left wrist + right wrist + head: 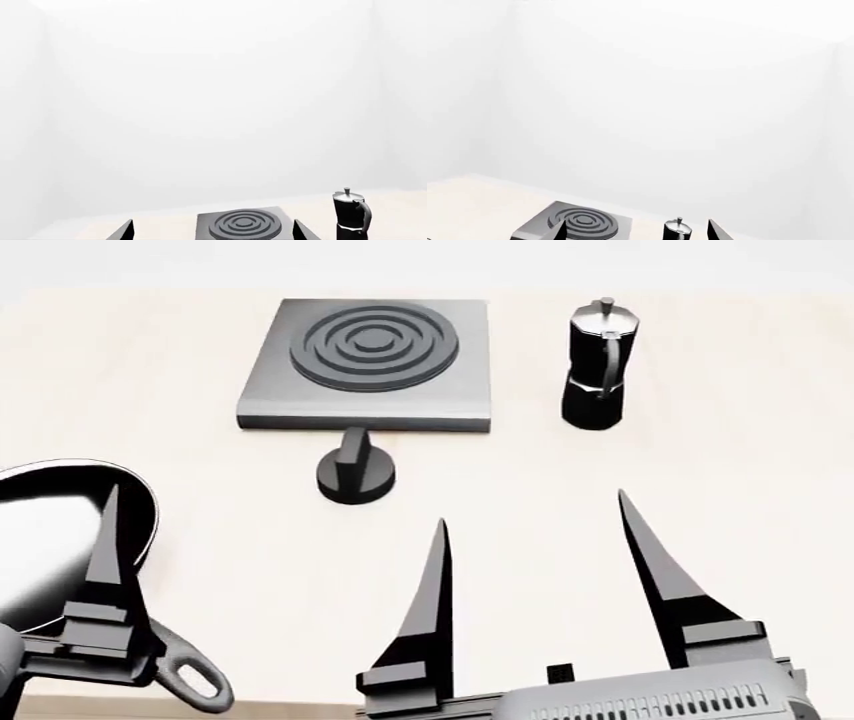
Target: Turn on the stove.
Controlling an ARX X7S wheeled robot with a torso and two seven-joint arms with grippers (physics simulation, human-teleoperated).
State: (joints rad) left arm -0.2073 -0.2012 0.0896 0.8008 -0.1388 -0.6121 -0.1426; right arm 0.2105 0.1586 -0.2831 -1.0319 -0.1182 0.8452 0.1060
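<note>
The stove (367, 355) lies at the far side of the bench (747, 470), with its knob (355, 472) just in front, untouched. The right pincer (534, 525) is wide open and empty, near the knob; the left pincer (111, 502) is open and empty too. The approach step is in hand, and next the right pincer must probably reach forward and close around the upright ridge of the knob.

A pale cream counter (747, 500) filled the head view out to 12 o'clock, where it met a plain white wall (213, 100). Wall corners showed faintly. The light was soft and even, with faint shadows.
</note>
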